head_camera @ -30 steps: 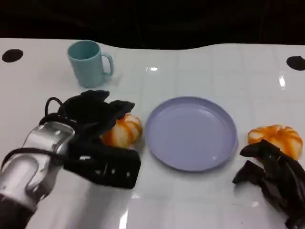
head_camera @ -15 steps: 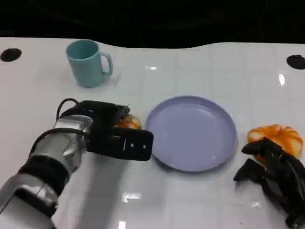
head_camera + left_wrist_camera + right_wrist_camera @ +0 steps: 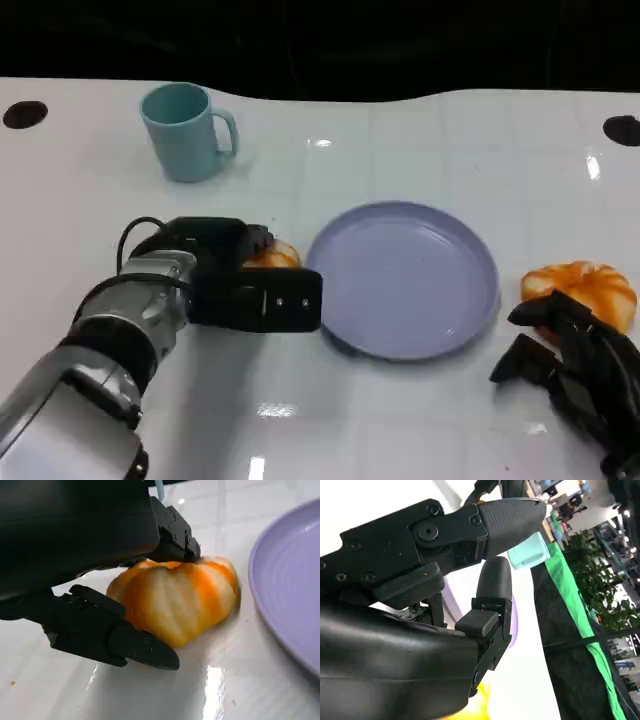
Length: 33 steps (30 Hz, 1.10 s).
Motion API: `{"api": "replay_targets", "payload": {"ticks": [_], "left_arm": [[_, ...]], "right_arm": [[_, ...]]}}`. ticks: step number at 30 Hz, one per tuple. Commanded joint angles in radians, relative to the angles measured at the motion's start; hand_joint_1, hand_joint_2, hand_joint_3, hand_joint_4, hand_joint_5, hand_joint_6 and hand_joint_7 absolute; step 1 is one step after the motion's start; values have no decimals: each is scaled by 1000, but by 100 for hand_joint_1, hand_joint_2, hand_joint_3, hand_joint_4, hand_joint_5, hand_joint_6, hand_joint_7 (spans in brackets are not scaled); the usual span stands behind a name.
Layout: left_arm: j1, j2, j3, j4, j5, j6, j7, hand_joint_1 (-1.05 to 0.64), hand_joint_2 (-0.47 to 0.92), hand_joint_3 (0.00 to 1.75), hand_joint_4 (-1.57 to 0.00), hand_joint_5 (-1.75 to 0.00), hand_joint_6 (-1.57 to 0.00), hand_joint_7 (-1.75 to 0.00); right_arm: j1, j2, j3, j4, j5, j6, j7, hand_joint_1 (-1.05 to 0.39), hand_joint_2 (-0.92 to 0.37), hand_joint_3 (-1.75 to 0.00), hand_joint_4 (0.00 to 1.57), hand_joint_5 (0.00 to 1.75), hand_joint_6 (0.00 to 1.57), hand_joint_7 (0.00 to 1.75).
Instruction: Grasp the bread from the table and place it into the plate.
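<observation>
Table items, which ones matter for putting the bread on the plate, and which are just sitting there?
Part of the job:
- bread, left hand closing around it
- purple plate, nothing on it

Just lying about:
- teal mug
- second bread, beside the right hand

Our left hand (image 3: 232, 275) is closing around the bread (image 3: 175, 597); our right hand (image 3: 575, 375) seems open, fingers apart.

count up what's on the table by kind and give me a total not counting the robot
Bread: 2, one at the left hand, one beside the right hand
Plate: 1
Mug: 1
Total: 4
</observation>
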Motion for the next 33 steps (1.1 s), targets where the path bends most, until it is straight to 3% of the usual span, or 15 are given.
{"api": "replay_targets", "payload": {"ticks": [1, 2, 3, 4, 8, 9, 10, 12, 19, 23, 33], "left_arm": [[16, 18, 3, 26, -14, -18, 95, -33, 92, 10, -72, -138, -114, -15], [20, 18, 1, 28, -12, -14, 124, -29, 92, 18, -69, -140, -110, -26], [22, 18, 0, 30, -11, -12, 143, -25, 92, 25, -68, -137, -94, -48], [23, 17, -2, 32, -11, -11, 154, -24, 92, 28, -67, -135, -87, -58], [26, 13, 6, 34, -19, 5, 205, -22, 92, 30, -66, -134, -80, -69], [28, 10, 15, 32, -25, 21, 235, -22, 92, 35, -71, -158, -62, -127], [30, 8, 21, 31, -30, 32, 257, -22, 92, 39, -72, -166, -54, -150], [30, 4, 29, 28, -37, 46, 284, -21, 92, 40, -73, -173, -47, -170], [24, -4, 50, 22, -70, 64, 295, -22, 92, 40, -75, -175, -45, -175], [8, -27, 91, -14, -114, 79, 346, -23, 92, 44, -83, -175, -52, -175], [9, -27, 102, -49, -131, 34, 377, -19, 85, 57, -81, -175, -52, -175]], "right_arm": [[12, -21, -4, 13, -2, 9, -1, -54, -92, -20, 64, 156, 60, 121], [11, -20, -5, 15, -6, 3, -8, -54, -92, -20, 64, 156, 60, 121], [11, -19, -5, 17, -8, 0, -14, -54, -92, -19, 65, 156, 61, 121], [11, -18, -5, 18, -9, -2, -18, -54, -92, -19, 65, 156, 62, 121], [12, -19, -1, 16, -14, -6, -26, -54, -92, -18, 66, 155, 62, 120], [11, -21, 0, 19, -16, -9, -26, -54, -92, -20, 66, 155, 63, 120], [10, -23, 1, 21, -18, -10, -26, -54, -92, -21, 66, 154, 63, 120], [4, -28, 3, 44, -22, -35, -8, -54, -92, -23, 68, 155, 62, 119], [-6, -29, 6, 74, -41, -84, -10, -55, -92, -27, 68, 158, 62, 123], [-6, -19, -4, 73, -30, -68, -19, -56, -92, -23, 68, 158, 62, 122], [-6, -23, -2, 73, -32, -65, -11, -55, -92, -24, 66, 159, 61, 122]]}}
